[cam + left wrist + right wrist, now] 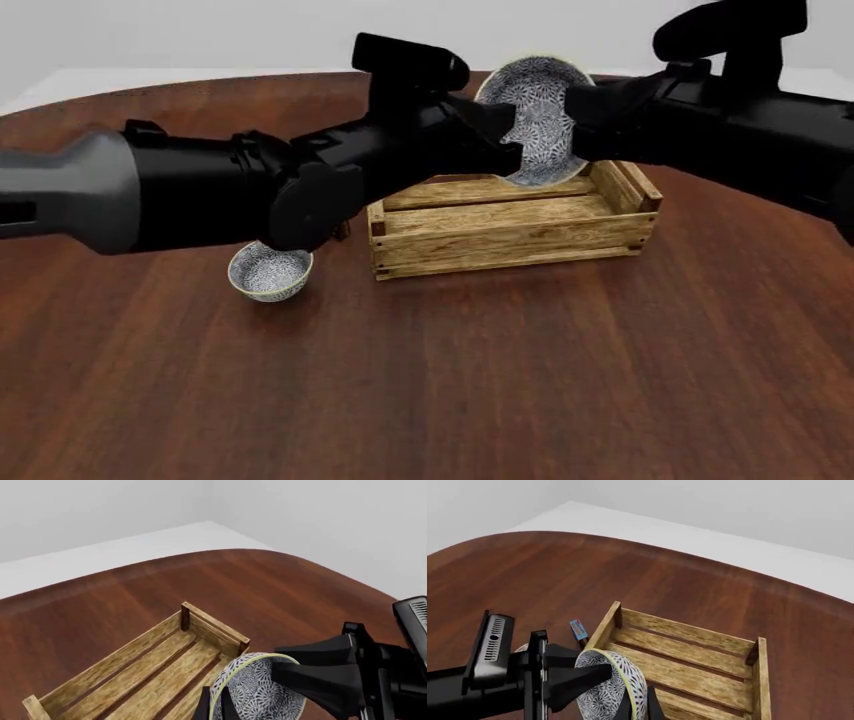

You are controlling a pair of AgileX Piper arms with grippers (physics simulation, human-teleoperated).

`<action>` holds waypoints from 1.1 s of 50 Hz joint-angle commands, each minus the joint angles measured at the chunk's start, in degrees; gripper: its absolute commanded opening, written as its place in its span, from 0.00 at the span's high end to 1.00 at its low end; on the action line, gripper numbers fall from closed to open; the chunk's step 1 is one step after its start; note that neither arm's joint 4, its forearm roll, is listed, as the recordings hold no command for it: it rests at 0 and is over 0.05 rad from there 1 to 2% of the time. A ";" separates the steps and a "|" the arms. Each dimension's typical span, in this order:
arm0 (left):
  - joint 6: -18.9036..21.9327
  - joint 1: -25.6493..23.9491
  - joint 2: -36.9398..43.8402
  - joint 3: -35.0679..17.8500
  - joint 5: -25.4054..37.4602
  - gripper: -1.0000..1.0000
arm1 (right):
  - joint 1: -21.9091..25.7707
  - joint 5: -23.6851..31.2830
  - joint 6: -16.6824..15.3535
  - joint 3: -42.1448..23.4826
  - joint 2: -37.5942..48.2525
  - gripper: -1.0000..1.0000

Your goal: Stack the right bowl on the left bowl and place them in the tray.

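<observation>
The right bowl, white with a dense blue-grey pattern, hangs tilted on edge above the back of the wooden tray. Both grippers meet at it. My left gripper pinches its rim from the left, and my right gripper pinches it from the right. In the left wrist view the bowl fills the space between my fingers, with the tray beneath. The right wrist view shows the same bowl over the tray. Upright on the table, left of the tray, sits the left bowl.
A small blue-red box lies on the table just outside the tray's left end. The left arm stretches across above the left bowl. Brown tabletop spreads in front of the tray.
</observation>
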 commanded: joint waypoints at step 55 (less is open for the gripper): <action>6.34 10.13 -10.67 7.33 1.93 1.00 | 0.34 6.57 -0.47 0.74 -15.61 0.00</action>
